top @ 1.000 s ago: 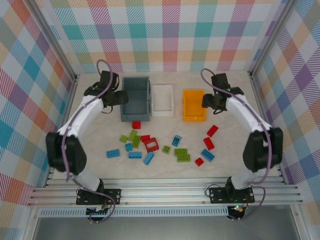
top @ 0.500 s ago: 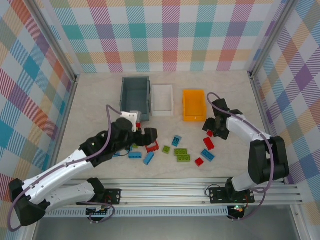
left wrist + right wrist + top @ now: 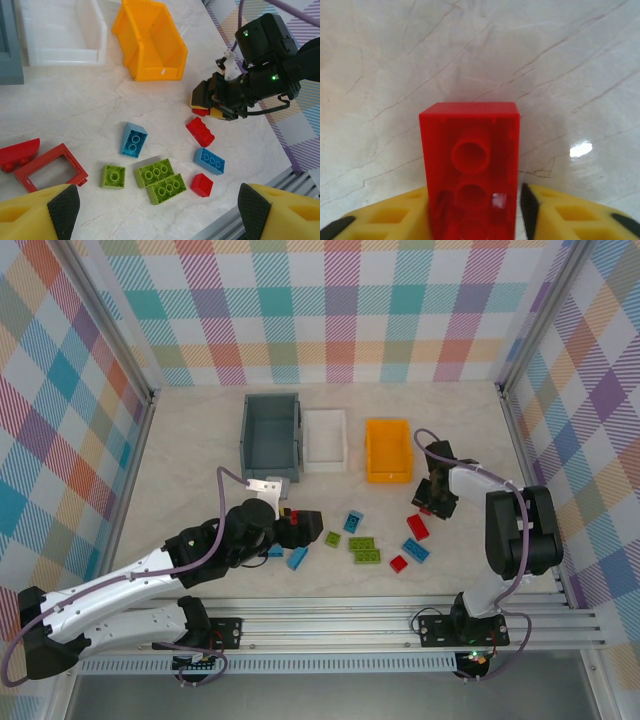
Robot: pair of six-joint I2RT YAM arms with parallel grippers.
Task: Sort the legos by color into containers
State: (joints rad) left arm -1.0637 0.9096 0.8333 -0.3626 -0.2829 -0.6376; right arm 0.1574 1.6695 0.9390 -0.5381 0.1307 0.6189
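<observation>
The right gripper is pressing its yellow fingers against both sides of a red lego, which is turning its hollow underside toward the wrist camera above the pale marbled surface; whether it is touching that surface cannot be told. In the overhead view this gripper is sitting at middle right, just below the orange-yellow bin. Near it, toward the lower right, another red brick, a light blue brick and a small red brick are lying apart from one another. The left gripper is hovering over the scattered pieces with its fingers standing wide apart and holding nothing. Between them, two lime green bricks are lying side by side and touching, with a small green brick just to their left and a light blue sloped brick above. A red frame piece is lying at the lower left of the left wrist view. Along the top of the overhead view, the slate grey-blue bin, the white bin and the orange-yellow bin are standing in a row.
</observation>
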